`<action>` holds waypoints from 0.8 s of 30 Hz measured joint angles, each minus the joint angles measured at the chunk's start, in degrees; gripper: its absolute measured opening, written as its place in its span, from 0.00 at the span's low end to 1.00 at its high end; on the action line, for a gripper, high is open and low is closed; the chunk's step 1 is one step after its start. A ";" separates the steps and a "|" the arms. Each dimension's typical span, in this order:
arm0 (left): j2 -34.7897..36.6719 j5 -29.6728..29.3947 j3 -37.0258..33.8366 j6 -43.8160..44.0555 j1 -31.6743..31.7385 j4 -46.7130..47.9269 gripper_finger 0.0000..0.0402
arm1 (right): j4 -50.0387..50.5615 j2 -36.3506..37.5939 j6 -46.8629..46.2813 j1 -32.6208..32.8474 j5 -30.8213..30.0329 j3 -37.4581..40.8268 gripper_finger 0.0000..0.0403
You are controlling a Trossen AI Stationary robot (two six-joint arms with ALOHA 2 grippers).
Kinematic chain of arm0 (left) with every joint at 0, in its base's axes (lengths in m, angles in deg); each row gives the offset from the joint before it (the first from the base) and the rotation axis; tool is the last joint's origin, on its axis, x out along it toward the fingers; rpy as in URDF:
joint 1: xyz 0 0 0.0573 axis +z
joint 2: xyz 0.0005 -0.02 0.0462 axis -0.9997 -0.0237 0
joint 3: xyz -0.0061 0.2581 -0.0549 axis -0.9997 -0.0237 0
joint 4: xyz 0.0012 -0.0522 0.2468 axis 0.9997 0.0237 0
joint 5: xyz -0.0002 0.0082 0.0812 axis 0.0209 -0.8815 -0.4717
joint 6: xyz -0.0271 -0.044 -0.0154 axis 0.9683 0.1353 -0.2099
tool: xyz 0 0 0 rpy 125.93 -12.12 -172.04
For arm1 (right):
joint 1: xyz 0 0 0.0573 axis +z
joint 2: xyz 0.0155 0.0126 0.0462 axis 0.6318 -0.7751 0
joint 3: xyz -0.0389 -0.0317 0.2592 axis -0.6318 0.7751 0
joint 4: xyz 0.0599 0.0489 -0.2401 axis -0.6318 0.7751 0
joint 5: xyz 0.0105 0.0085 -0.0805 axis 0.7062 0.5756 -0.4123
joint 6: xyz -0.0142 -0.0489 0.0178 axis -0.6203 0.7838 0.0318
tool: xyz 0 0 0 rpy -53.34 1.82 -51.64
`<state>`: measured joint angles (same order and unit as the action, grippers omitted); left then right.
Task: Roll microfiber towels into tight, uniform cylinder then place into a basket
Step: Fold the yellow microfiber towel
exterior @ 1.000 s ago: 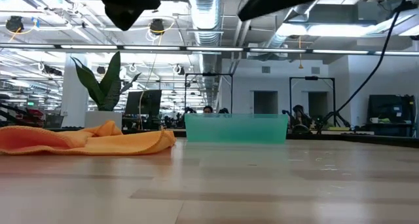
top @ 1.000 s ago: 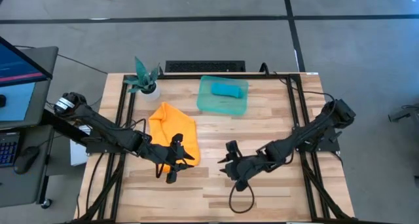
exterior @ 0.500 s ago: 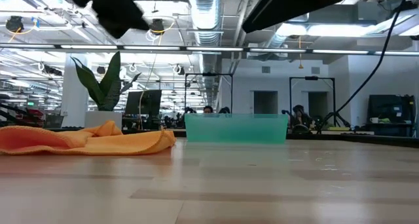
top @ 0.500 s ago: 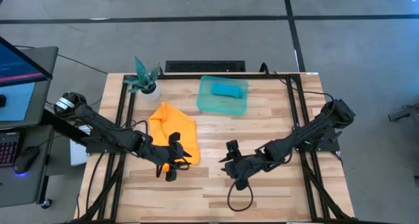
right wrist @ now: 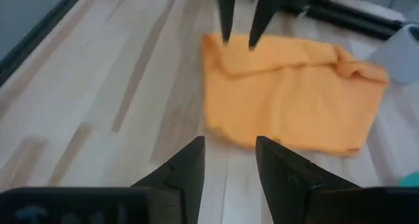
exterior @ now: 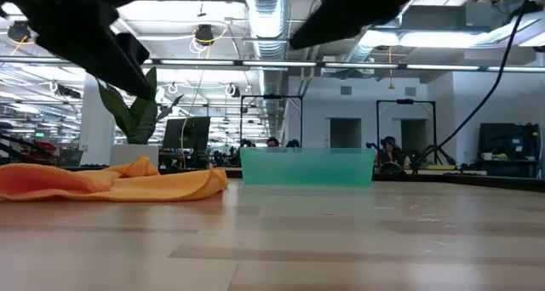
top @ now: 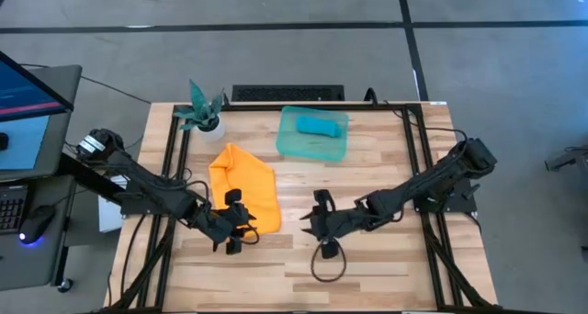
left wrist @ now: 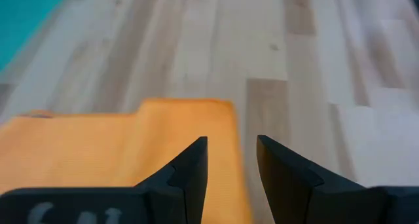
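Since a second ago the left gripper (top: pixel 241 229) has come down toward the orange towel (top: pixel 244 185) and now sits at its near corner, fingers parted a little and holding nothing. The right gripper (top: pixel 310 224) has shifted toward the towel but is apart from it, jaws likewise part-open and empty. Towel unchanged: spread flat, rumpled, unrolled. The turquoise towel (top: pixel 321 125) lies rolled in the basket (top: pixel 299 147) at the far edge of the table (top: pixel 386 273), pale wood planks. A potted plant (top: pixel 203 112) stands at the far left corner. Beyond: grey floor, an office with ceiling ducts (exterior: pixel 264 19), and a monitor (top: pixel 28 112) left of the table.
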<state>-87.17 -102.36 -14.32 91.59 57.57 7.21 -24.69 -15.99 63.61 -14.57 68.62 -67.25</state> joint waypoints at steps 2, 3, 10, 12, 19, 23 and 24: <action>0.00 -1.09 -0.53 0.85 0.78 -0.23 0.30 | -2.13 -1.87 -0.01 -1.11 -0.02 0.00 0.39; 0.00 -1.24 -0.75 1.73 1.18 -0.09 0.30 | -3.05 -3.02 0.25 -1.51 -0.02 0.12 0.39; 0.00 -1.13 -3.62 4.42 3.81 0.00 0.30 | -16.38 -14.46 7.46 -3.43 -0.03 0.06 0.39; 0.00 -0.66 -4.34 4.42 4.40 -0.02 0.30 | -20.28 -16.69 9.40 -3.45 -0.18 -0.08 0.38; 0.00 0.29 -4.56 5.19 6.33 -0.07 0.30 | -25.66 -20.71 11.36 -3.90 -0.17 -5.00 0.36; 0.00 0.24 -4.56 5.88 7.08 -0.11 0.30 | -25.54 -20.54 7.34 -6.00 -0.12 -6.36 0.34; 0.00 0.11 -4.56 5.90 7.23 -0.11 0.30 | -25.13 -20.59 5.67 -6.58 0.10 -6.34 0.34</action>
<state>-87.17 -102.25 -18.87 97.49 64.80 7.10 -49.83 -36.58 69.27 -21.15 68.72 -73.59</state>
